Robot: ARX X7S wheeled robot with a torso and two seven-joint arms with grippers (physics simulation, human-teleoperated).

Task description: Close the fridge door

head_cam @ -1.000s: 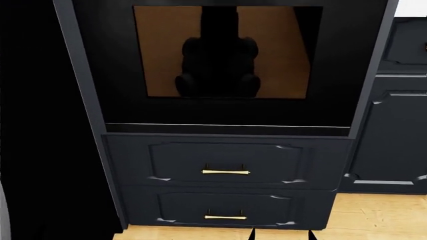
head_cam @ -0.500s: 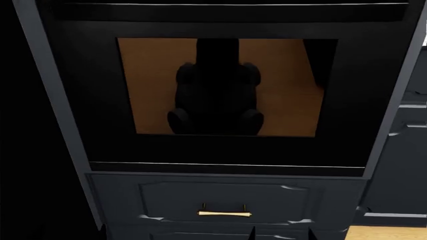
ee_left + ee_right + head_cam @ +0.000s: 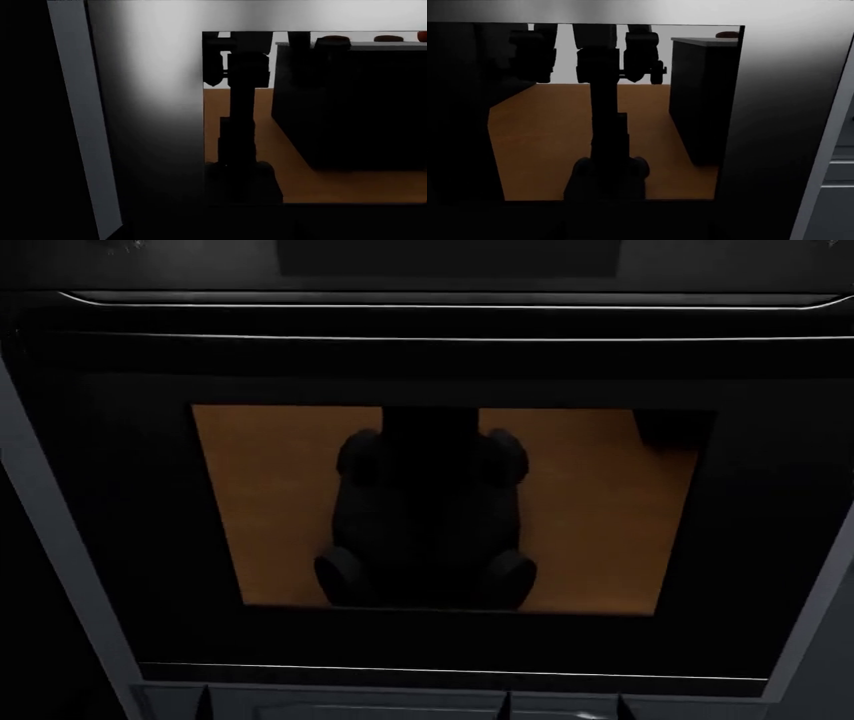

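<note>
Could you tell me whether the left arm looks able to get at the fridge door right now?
Probably not yet. No fridge door shows in any view; the head view is filled by the oven door and its glass window reflecting the robot. Only the fingertips of both grippers are in view, so reach cannot be judged.

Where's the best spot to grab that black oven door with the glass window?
Probably the thin silver bar across the top of the black oven door, above its glass window. Come straight from the front: the door faces the robot, shut and flat.
</note>
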